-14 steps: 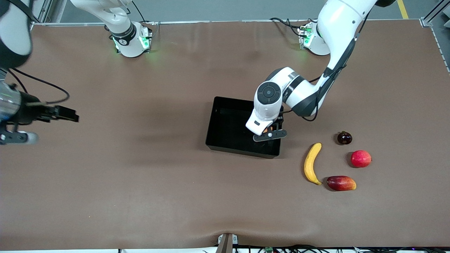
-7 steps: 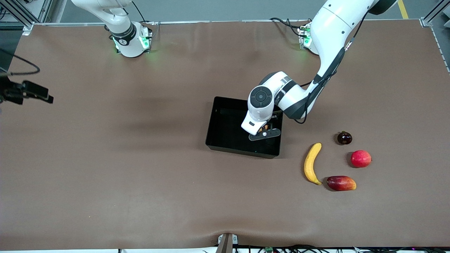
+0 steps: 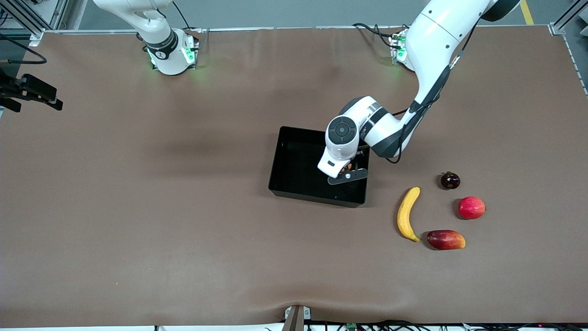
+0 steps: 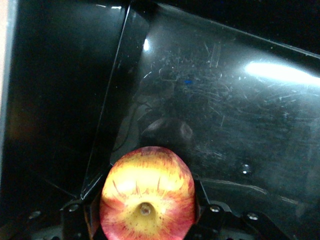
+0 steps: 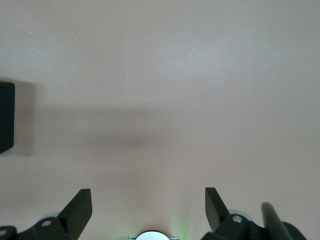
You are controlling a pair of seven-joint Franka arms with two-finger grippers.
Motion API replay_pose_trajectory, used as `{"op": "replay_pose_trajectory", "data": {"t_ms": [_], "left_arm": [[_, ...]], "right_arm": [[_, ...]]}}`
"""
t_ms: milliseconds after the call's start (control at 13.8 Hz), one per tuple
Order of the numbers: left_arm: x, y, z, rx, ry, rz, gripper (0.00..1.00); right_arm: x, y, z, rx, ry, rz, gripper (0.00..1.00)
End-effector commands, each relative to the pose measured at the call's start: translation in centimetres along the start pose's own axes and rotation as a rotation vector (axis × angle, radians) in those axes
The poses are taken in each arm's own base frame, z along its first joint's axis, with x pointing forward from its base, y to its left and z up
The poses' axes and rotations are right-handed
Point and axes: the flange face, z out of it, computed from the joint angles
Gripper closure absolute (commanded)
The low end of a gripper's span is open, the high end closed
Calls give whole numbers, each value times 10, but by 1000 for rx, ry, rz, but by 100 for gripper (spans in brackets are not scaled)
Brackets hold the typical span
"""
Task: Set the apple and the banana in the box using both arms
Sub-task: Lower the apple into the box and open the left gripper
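While left claw (image 4: 145, 220) clamps round streaked apple (image 4: 146, 195) over glossy scratched box (image 3: 294, 179) — right claw (image 5: 147, 207) wide open, empty.

table (image 3: 183, 207) | box (image 3: 294, 189) | banana (image 3: 407, 213) | red fruit (image 3: 472, 207) | mango (image 3: 445, 239) | dark fruit (image 3: 450, 180)

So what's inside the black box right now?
Only the apple, gripped by the left gripper just above the box floor. The floor that shows is bare; the arm covers one corner. The banana lies on the table.
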Motion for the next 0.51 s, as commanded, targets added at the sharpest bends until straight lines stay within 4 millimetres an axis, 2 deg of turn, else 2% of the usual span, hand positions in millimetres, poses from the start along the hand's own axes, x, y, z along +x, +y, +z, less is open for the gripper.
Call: {"op": "replay_pose_trajectory", "data": {"t_ms": [0,217,433], "left_arm": [[0,4,-8,-3,31,-4,100],[-6,5,-7,6,25,-7,100],[-10,1,6,28,6,-14,100]], "right_arm": [[-4,-3,-9,-19,28,-17,0],[-2,1,-14,-26,39,-10,0],[3,3,-18,-31,86,-6,0]]}}
